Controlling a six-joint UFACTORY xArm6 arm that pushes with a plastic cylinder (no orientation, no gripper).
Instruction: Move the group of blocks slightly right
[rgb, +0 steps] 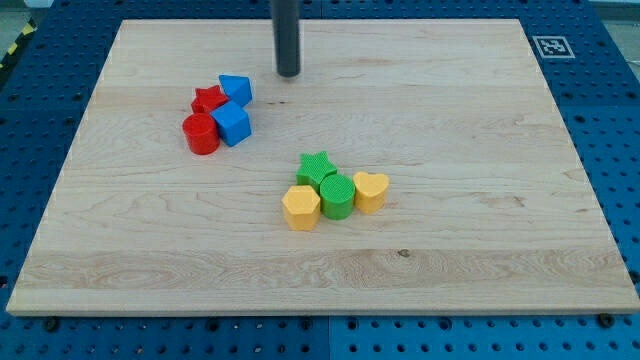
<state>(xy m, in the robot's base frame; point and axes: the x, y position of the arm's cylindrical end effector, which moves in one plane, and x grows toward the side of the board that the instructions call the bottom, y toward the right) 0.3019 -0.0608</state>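
Just lower-left of my tip (288, 74), a bare rod with no jaws to open or close, sits the red/blue cluster: blue block (237, 89), red star (208, 99), blue cube (232, 124), red cylinder (200, 133).

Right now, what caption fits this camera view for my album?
My tip hovers up-right of the red and blue blocks; green and yellow blocks huddle mid-board.

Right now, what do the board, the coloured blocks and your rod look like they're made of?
The board looks like pale wood with a matte finish: grain lines run across it. The blocks, such as the green cylinder and red cylinder, look like moulded or printed plastic, with fine ridges. The rod ending in my tip looks dark and smooth, possibly metal or plastic.
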